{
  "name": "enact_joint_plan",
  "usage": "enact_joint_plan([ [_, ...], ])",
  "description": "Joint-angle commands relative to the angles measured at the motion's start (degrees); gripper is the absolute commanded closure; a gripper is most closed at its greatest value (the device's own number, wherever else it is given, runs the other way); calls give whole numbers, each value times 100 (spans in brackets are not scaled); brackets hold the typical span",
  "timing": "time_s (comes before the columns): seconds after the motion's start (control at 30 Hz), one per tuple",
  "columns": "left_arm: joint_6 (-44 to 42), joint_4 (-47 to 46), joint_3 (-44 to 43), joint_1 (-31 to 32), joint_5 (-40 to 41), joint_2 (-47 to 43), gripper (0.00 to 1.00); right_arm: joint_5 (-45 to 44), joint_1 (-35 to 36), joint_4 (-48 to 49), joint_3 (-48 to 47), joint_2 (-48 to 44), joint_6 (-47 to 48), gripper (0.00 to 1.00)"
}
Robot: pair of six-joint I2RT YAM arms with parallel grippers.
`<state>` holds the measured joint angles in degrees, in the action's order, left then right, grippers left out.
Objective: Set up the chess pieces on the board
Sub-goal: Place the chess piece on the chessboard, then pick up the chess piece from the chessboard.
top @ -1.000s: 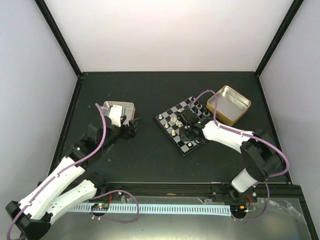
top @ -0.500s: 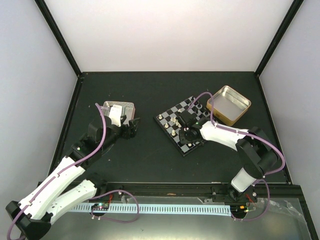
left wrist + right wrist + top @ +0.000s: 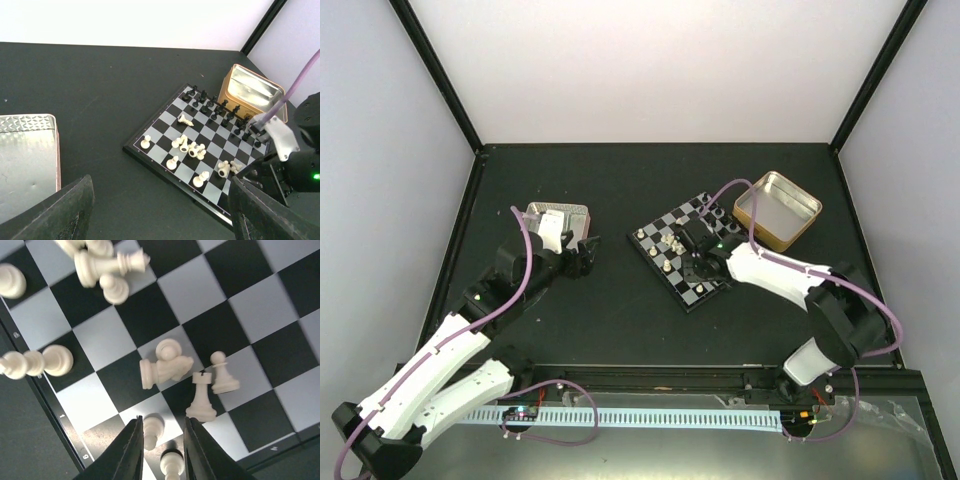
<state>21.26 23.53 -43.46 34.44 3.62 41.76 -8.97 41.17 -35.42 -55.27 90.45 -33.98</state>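
- left gripper (image 3: 161,184): fingers spread wide, nothing between them. It sits just beside the near right corner of the silver tin (image 3: 558,218), well apart from the board (image 3: 167,117).
- right gripper (image 3: 163,419): low over the board near one corner, pointing down at it. Narrow gap between the fingers. A cream pawn (image 3: 152,428) stands in that gap, close against the left finger. Can't tell whether it's pinched or only straddled. A second small cream piece (image 3: 171,460) shows lower in the same gap.
- Just past the fingertips: rook lying on its side with another pawn (image 3: 222,376) lying beside it. Next to them, a toppled piece (image 3: 161,371) lies flat against a round-topped one.
- cream pieces (image 3: 187,145): scattered over the half of the board nearer the left arm. Some are upright along the edge, several lie on their sides in a loose cluster mid-board.
- black pieces (image 3: 214,102): two rough rows along the far edge of the board, on the side by the gold tin (image 3: 777,208). They look upright, but are too small to be sure.
- board: turned cornerwise to the arms, right of centre on the dark table (image 3: 620,180).
- gold tin: open, shiny inside, just beside the board's far right edge.
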Motion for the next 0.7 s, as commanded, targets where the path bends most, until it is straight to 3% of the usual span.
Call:
enact_joint_plan([
  [0.0, 52, -137, -13, -48, -62, 17, 25, -638, 18, -16, -38, -364, -311, 75],
  [0.27, 54, -129, -4, -58, -83, 3, 25, -941, -112, -42, 42, -206, -575, 72],
  [0.67, 54, -131, -2, -67, -90, 16, 25, -664, -253, 195, 31, 340, -443, 74],
])
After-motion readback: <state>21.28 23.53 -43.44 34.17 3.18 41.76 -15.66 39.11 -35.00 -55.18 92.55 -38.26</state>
